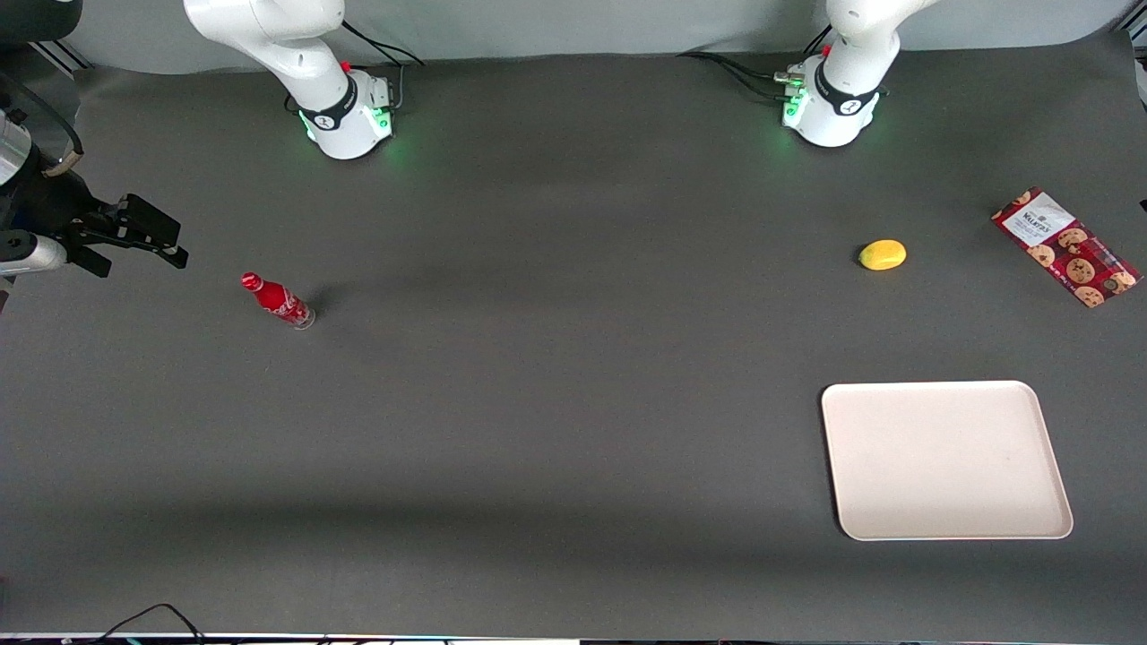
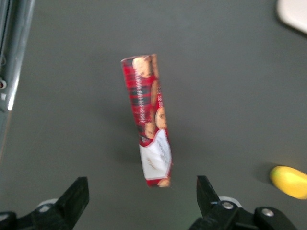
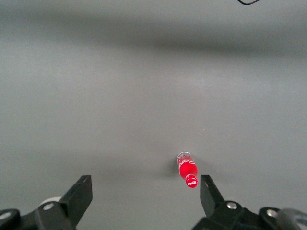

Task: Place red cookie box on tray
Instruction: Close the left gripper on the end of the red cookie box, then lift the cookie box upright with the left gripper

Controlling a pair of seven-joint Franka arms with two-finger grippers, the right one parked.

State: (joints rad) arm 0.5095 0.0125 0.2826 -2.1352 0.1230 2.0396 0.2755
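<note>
The red cookie box (image 1: 1066,246) stands on its long narrow side on the dark table toward the working arm's end, farther from the front camera than the tray (image 1: 941,457). The tray is cream-white and nothing lies on it. The box also shows in the left wrist view (image 2: 148,120), with its white label end closest to the fingers. My left gripper (image 2: 141,187) hangs high above the box, open and holding nothing, with the fingertips (image 2: 79,187) spread wide. The gripper is out of the front view. A corner of the tray (image 2: 293,13) shows in the left wrist view.
A yellow fruit (image 1: 883,255) lies on the table beside the box, toward the parked arm's end; it also shows in the left wrist view (image 2: 289,181). A small red soda bottle (image 1: 278,302) stands toward the parked arm's end of the table.
</note>
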